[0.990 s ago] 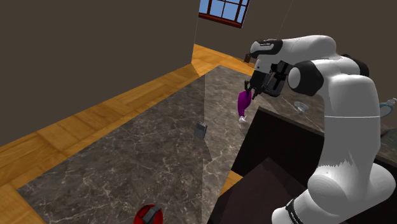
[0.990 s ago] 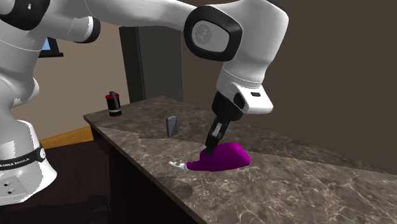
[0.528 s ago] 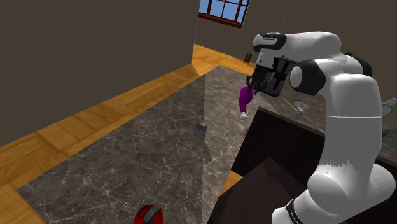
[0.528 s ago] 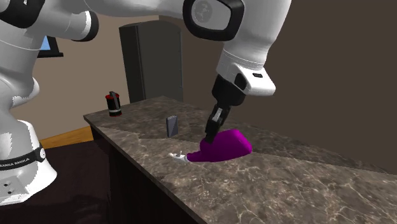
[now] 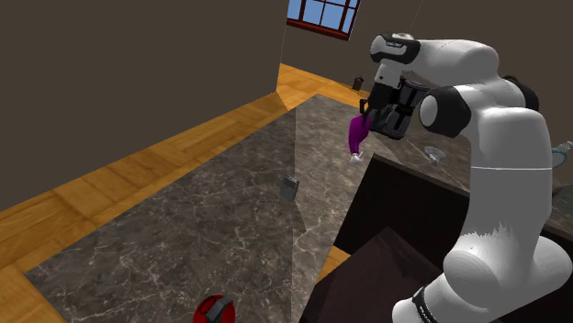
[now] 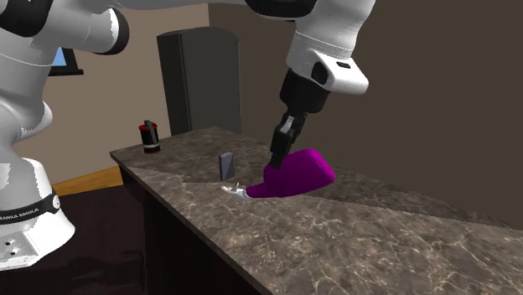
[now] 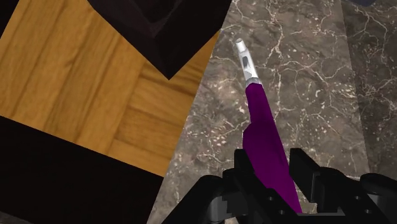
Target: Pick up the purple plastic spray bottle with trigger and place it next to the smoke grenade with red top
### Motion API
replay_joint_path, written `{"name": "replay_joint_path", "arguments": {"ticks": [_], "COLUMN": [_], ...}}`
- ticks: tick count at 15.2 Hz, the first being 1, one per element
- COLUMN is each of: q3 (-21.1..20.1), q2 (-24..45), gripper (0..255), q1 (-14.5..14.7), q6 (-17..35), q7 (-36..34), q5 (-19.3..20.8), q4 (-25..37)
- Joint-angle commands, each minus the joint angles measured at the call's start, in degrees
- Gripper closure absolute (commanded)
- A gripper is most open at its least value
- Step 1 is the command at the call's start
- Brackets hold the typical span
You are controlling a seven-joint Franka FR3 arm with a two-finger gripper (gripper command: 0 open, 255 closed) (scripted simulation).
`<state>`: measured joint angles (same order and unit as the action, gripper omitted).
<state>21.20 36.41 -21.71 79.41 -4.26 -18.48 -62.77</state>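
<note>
Pincer [image 5: 367,120] [image 6: 279,158] [image 7: 273,160]: one, all black, on the single white arm. Its two fingers pinch the broad end of the purple plastic spray bottle [image 5: 355,138] [image 6: 298,176] [image 7: 263,130]; the wrist view shows the purple body clasped between them.

Task item: one bottle. It extends away from the fingers, with its pale grey nozzle at the far end from the grip. In the second exterior view it lies tilted, body uppermost, nozzle low and pointing to that view's left. It is over the dark veined marble counter [image 5: 184,229] [image 6: 377,243] [image 7: 305,76], near the edge. Whether its underside touches the surface cannot be told.

Other items on the counter, counted:
- One small grey upright slab [image 5: 290,187] [image 6: 226,165], near the bottle but apart from it.
- One dark cylindrical smoke grenade with red top [image 5: 214,310] [image 6: 149,137], upright near the counter's far corner in the second exterior view, well apart from the bottle. The slab stands between the two.

Surroundings: a wooden plank floor [image 5: 138,165] [image 7: 83,76] borders the counter.
</note>
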Motion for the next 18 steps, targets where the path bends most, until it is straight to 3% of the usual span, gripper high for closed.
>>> {"name": "replay_joint_path", "arguments": {"ticks": [1, 13, 15, 18], "q3": [-0.05, -0.90, 0.04, 0.27], "q2": [0.17, 4.56, -2.92, -10.98], "gripper": [255, 255, 255, 255], "q1": [-0.25, -3.74, 0.73, 5.62], "q6": [-1.58, -13.16, -8.52, -4.26], "q7": [-0.36, -2.63, -3.11, -5.26], "q5": [-0.07, -1.52, 0.07, 1.91], "q4": [1.81, 18.33, 6.14, -5.69]}}
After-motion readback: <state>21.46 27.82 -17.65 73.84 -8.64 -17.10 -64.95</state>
